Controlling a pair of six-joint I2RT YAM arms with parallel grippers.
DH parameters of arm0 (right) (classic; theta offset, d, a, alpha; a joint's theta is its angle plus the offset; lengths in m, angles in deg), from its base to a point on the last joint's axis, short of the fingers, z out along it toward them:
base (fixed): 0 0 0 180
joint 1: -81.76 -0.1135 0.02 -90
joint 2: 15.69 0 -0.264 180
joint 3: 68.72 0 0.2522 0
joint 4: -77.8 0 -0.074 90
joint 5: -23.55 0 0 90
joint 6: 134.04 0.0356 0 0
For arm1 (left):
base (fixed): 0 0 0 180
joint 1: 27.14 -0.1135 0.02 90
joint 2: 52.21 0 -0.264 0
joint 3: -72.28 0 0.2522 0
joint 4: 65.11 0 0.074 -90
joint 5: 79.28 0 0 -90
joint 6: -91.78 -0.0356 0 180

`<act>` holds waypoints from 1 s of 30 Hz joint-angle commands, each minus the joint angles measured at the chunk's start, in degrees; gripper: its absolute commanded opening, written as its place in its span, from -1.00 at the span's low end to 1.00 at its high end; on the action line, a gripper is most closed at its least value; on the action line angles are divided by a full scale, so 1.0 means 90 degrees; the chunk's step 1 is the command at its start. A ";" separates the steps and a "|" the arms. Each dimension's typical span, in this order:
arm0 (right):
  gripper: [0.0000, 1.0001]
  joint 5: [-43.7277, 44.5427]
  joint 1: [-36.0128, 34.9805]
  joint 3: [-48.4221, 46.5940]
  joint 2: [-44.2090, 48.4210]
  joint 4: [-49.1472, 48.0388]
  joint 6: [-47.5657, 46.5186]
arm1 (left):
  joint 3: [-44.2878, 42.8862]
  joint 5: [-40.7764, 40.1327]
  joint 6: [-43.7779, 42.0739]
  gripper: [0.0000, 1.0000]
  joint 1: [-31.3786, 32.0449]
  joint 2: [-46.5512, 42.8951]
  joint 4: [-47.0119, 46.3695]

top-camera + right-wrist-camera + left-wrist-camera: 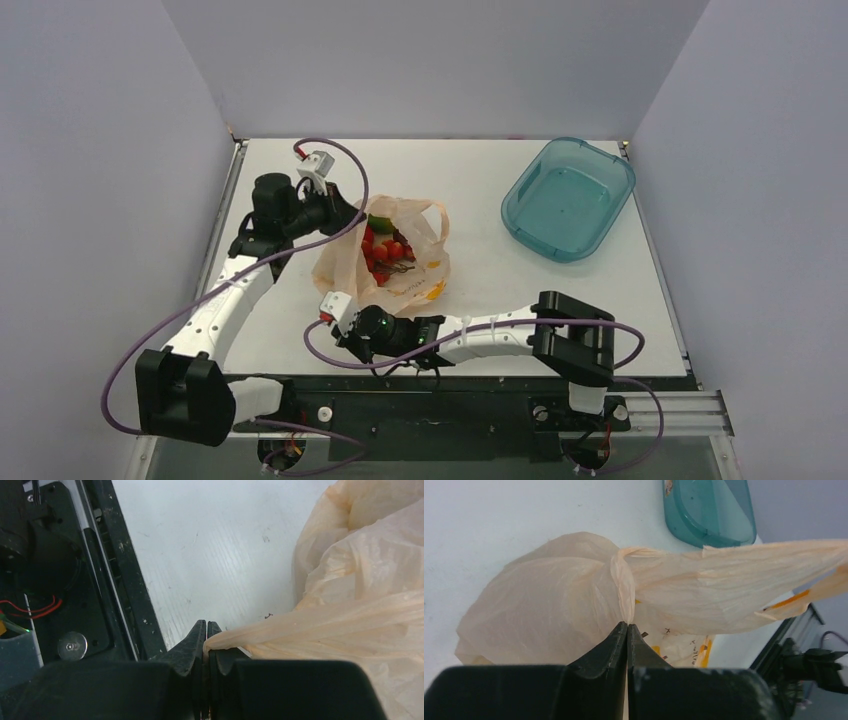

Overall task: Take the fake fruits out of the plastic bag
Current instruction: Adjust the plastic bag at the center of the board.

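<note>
The pale-orange plastic bag lies on the table left of centre, its mouth pulled open. Red fake fruits and a green-orange one show inside it. My left gripper is shut on the bag's far-left edge; in the left wrist view the film bunches into the closed fingertips. My right gripper is shut on the bag's near edge; in the right wrist view a twisted strip of bag runs into the closed tips. The other fruits are hidden.
A teal translucent tub stands at the back right, also in the left wrist view. The table's near black rail lies just beside my right gripper. The grey walls enclose the table.
</note>
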 commanded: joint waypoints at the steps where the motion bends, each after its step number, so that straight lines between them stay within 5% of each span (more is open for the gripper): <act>1: -1.00 -0.0863 -0.0141 0.0357 0.0252 -0.0831 0.0179 | -0.0531 0.0936 0.1272 -1.00 -0.0606 0.0439 -0.0866; 4: -1.00 -0.1004 -0.0124 0.0872 0.0774 -0.1107 0.0538 | -0.0643 0.0952 0.1648 -0.48 -0.0815 0.0351 -0.0253; 5: -1.00 -0.1018 -0.0114 0.0978 0.0912 -0.1332 0.0638 | -0.0682 0.0851 0.1598 -0.11 -0.0836 0.0273 0.0192; 8: -1.00 -0.1242 -0.0028 0.1535 0.1444 -0.1871 0.1142 | -0.0763 0.0470 0.1345 0.33 -0.0862 -0.0137 0.0996; 16: -1.00 -0.1677 0.0426 0.1806 0.1779 -0.2738 0.1771 | -0.0217 -0.0561 0.1559 0.49 -0.0876 -0.1765 0.3396; 22: -1.00 -0.1787 0.0437 0.1566 0.1565 -0.2990 0.2003 | 0.0992 -0.0392 0.2316 0.51 -0.0850 -0.3228 0.3784; 30: -0.98 -0.1379 0.0411 0.1468 0.1422 -0.3007 0.2428 | 0.1068 -0.1211 0.2475 0.52 -0.0837 -0.4024 0.4900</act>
